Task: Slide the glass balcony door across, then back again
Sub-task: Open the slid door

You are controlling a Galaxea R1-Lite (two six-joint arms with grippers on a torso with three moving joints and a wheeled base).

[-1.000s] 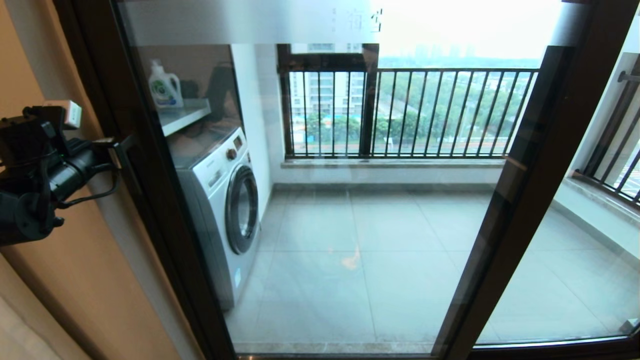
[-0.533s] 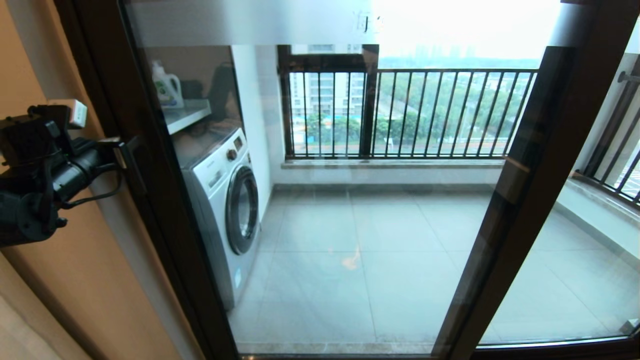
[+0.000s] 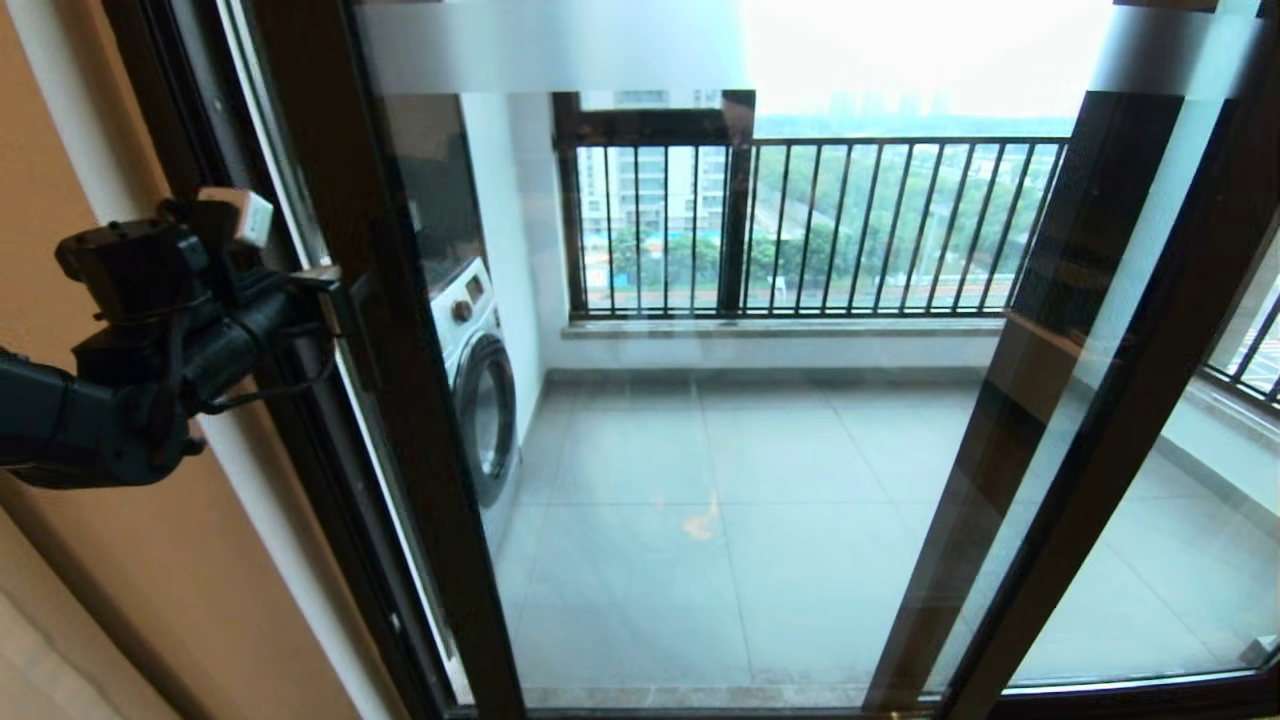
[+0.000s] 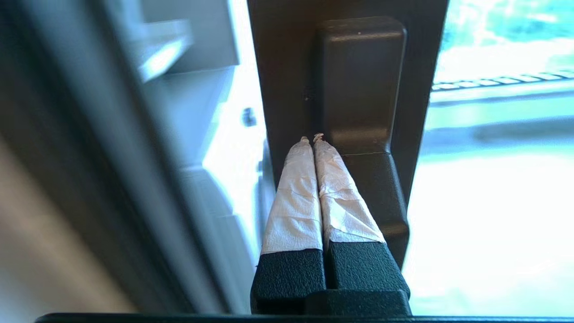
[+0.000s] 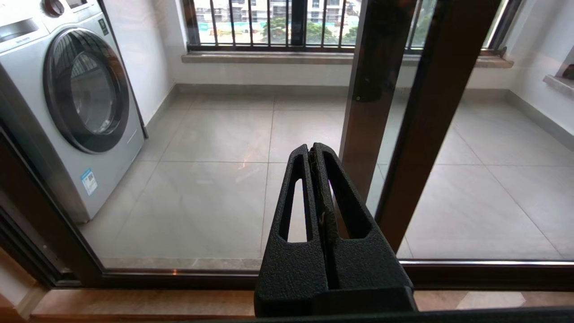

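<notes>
At the left of the head view, the left end effector presses against the bar handle of the glass balcony door. Its taped fingers are closed together with nothing between them, wedged beside the handle, apparently to shove rather than grip. The door's frame stands left of centre, a narrow gap open beside it, with the washing machine behind. The right end effector, fingers together and empty, idles low before the glass.

left arm: matte black, chunky joints, loose black cable
left tool: black, tips wrapped in wrinkly white tape
right tool: textured black, slotted fingers
</notes>
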